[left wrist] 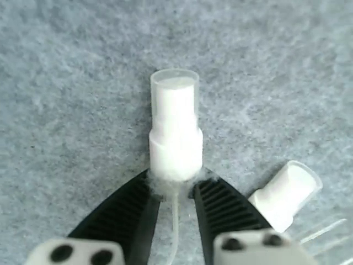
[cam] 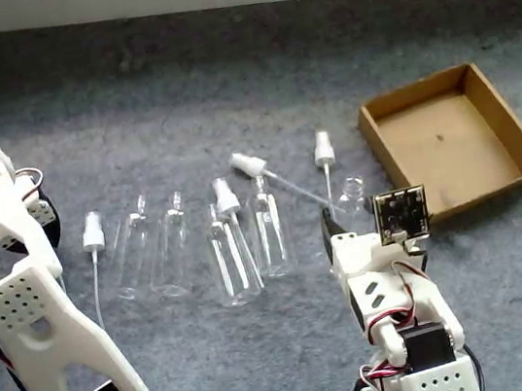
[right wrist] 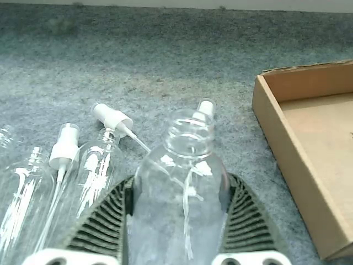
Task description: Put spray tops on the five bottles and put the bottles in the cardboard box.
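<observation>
My left gripper [left wrist: 175, 185] is shut on a white spray top [left wrist: 175, 127], its fingers clamped just under the collar, with the thin tube running down between them. Another spray top [left wrist: 287, 193] lies close beside it on the carpet. My right gripper [right wrist: 176, 190] is shut on a clear, uncapped bottle [right wrist: 185, 165]; in the high view this bottle [cam: 351, 190] stands just left of the cardboard box [cam: 413, 94]. Several other clear bottles [cam: 232, 254] lie in a row mid-table, with loose spray tops [cam: 247, 164] among them.
The open box [right wrist: 287, 143] is empty and sits at the right on grey carpet. One spray top [cam: 92, 230] lies beside the left arm [cam: 1, 234]. Another [cam: 323, 152] lies between the bottles and the box. Bare carpet stretches behind the row.
</observation>
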`<state>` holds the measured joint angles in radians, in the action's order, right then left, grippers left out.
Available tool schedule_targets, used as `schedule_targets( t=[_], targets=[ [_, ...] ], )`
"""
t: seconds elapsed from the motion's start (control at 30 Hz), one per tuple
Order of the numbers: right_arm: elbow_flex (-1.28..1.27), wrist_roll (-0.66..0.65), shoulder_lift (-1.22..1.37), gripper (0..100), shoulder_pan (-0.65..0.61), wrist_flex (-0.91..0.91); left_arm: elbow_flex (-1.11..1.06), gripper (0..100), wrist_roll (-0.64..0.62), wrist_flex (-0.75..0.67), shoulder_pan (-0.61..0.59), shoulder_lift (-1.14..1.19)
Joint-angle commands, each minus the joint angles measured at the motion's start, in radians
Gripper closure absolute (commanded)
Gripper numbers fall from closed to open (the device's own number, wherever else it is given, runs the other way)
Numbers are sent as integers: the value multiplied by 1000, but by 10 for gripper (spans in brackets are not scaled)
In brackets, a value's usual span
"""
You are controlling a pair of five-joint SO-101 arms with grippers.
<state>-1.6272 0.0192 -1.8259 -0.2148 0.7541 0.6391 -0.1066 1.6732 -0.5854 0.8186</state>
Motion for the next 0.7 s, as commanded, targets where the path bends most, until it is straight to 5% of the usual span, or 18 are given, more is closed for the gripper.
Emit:
schedule_targets(
  t=[0.0,0.2,0.47,0.67],
  targets=[
    [12,2,-12,961,4,-1,8,971,20,2,24,-15],
    [12,2,-12,961,4,-1,10,942,21,38,25,-16],
    [12,2,-12,961,4,-1,10,611,14,37,5,-15],
    [12,2,-12,961,4,-1,13,584,18,31,-30,-22]
  ],
)
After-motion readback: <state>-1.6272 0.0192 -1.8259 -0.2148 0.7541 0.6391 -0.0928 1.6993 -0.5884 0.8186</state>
